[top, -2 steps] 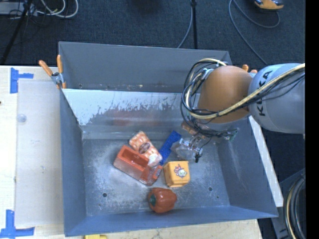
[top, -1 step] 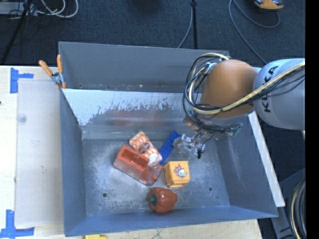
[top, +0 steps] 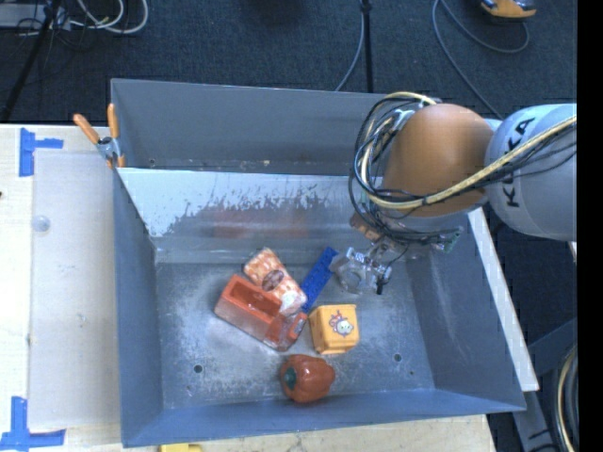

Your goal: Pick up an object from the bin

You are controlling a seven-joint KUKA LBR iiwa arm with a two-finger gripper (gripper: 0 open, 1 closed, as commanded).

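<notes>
Grey metal bin (top: 179, 347), contents five.
1. Blue flat bar (top: 318, 273), mid-floor, lying slantwise; the gripper (top: 366, 271) is low just beside its upper end (whether open or closed, I cannot tell).
2. Orange-yellow cube (top: 334, 329) with a printed face, in front of the bar.
3. Red pepper-shaped toy (top: 306, 379), near the front wall.
4. Red clear plastic box (top: 247, 309), left of the cube.
5. Peach printed packet (top: 273, 279), resting on the box.

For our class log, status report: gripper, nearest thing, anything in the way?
Gripper low in bin, right of centre. Blue bar just left of it, contact unclear. Yellow cube below; packet and orange tray crowd bar's left.
</notes>
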